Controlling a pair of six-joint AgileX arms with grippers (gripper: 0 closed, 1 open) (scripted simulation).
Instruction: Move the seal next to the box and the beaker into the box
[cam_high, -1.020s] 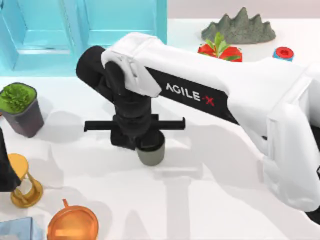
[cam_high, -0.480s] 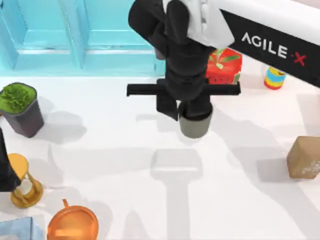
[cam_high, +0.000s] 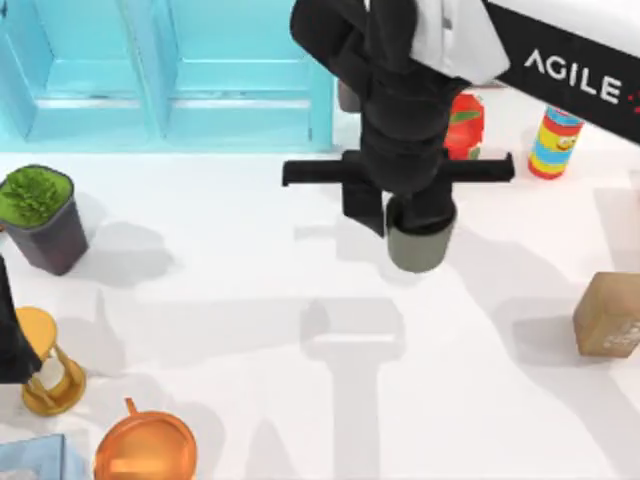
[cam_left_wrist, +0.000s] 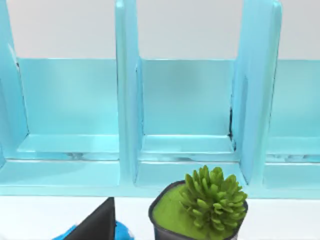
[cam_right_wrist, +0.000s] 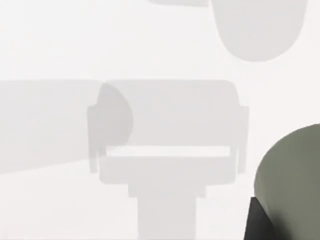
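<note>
grey-green beaker clamped under right gripper, above table.

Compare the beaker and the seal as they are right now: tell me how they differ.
The beaker is a round, plain grey-green cup; the seal is a tan-brown rounded block with faint whitish marks. The beaker is held in the right gripper, lifted above the table with its shadow below; the seal rests on the table near the right edge, untouched. The seal looks slightly larger. Both are outside the light-blue box.
</note>
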